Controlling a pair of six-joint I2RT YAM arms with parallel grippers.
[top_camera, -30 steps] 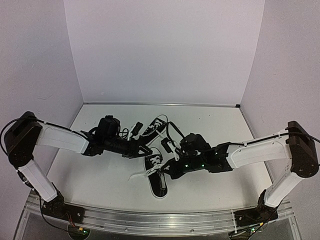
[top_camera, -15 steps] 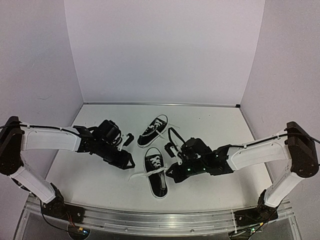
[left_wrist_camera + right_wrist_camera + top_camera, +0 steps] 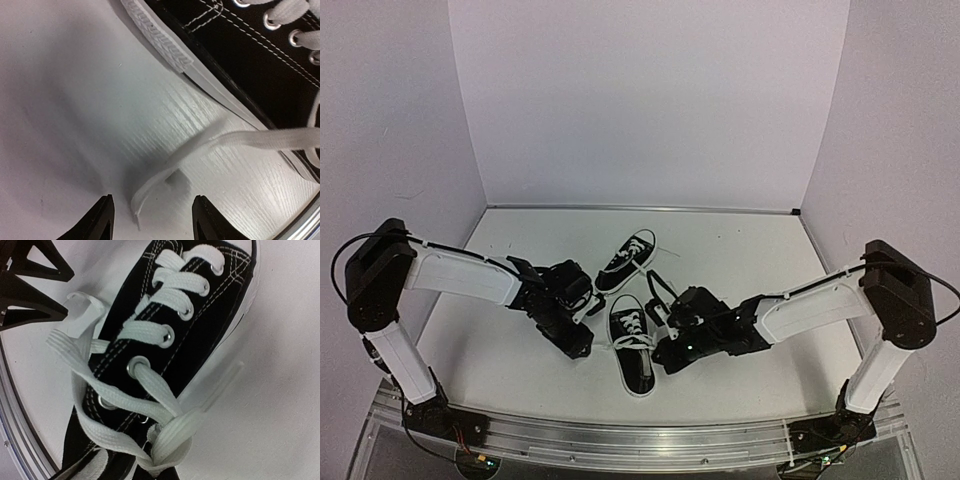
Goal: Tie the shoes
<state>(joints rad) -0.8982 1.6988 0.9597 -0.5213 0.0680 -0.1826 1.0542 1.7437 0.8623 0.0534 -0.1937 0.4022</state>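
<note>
Two black shoes with white laces lie mid-table: the near shoe (image 3: 634,358) and the far shoe (image 3: 628,261). My left gripper (image 3: 578,343) hangs low beside the near shoe's left side. In the left wrist view this gripper (image 3: 152,200) is open, and a loose lace end (image 3: 155,180) lies on the table between its fingers (image 3: 104,220) without touching them. My right gripper (image 3: 665,352) sits on the near shoe's right side. It is shut on a bunched loop of lace (image 3: 175,440) at the shoe's (image 3: 200,325) top eyelets.
White table (image 3: 750,260) with grey walls on three sides. A metal rail (image 3: 620,440) runs along the near edge. The left gripper's black fingers (image 3: 30,270) show at the top left of the right wrist view, close to the near shoe.
The left gripper pulled back from the shoe, then came down by its near-left side with jaws wider. The right gripper stayed shut on the lace and shifted slightly left.
</note>
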